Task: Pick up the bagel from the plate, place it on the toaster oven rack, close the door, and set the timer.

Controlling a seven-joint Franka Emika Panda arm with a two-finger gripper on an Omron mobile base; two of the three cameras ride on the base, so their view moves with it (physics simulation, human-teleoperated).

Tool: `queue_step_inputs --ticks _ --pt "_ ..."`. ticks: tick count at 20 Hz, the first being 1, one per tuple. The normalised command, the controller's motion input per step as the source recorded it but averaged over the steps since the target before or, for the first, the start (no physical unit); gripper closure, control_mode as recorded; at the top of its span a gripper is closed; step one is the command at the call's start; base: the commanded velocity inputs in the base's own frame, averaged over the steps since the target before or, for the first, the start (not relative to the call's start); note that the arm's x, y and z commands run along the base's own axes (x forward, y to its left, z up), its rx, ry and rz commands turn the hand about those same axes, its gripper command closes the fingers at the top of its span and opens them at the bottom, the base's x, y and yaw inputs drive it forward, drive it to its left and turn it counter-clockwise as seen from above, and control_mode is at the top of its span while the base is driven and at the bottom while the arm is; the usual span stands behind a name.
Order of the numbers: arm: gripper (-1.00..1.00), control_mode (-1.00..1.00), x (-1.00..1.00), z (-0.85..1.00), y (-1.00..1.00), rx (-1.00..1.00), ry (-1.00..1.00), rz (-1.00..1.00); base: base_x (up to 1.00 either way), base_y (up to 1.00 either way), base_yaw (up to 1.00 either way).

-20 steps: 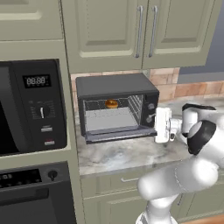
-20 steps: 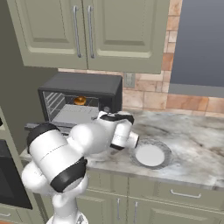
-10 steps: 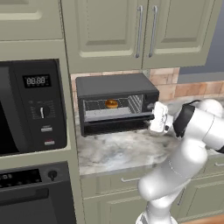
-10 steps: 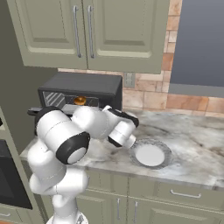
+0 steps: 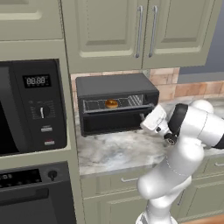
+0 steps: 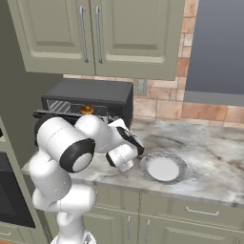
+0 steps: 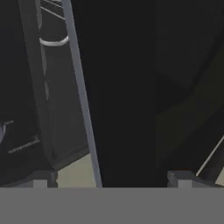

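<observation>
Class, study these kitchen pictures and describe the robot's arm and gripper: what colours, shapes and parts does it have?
The arm is glossy white, built of rounded, tube-like segments joined by bulbous elbows, with dark grey-black bands at the joints. Its wrist ends in a boxy white hand section. The gripper carries two small, square-tipped dark grey fingers. No loose cables are visible on the shell.

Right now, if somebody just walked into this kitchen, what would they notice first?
Probably the big white robot arm, bent over the marble counter with its hand up against the front right of the toaster oven. Next, the little orange bagel sitting on the rack inside the oven, whose door is not shut. Off to the right, a white plate lies bare on the counter.
</observation>
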Motion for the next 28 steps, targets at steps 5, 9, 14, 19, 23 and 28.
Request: queue_step_inputs --ticks 5,9,14,19,23,28 --pt "-1.00 -1.00 0.30 0.11 0.85 0.15 0.01 -0.34 0.00 0.00 0.00" --pt "-1.00 -1.00 0.39 0.18 0.80 0.07 0.02 -0.33 0.00 0.00 0.00" --pt "-1.00 -1.00 0.25 0.06 0.73 0.06 0.07 -0.34 0.00 0.00 0.00" --pt "-1.00 -1.00 0.45 0.08 0.71 0.04 0.08 -0.34 0.00 0.00 0.00" --pt "-1.00 -1.00 0.52 0.07 0.67 0.02 0.09 -0.34 0.00 0.00 0.00" --pt "-1.00 -1.00 0.35 0.13 0.50 0.02 0.11 -0.31 0.00 0.00 0.00"
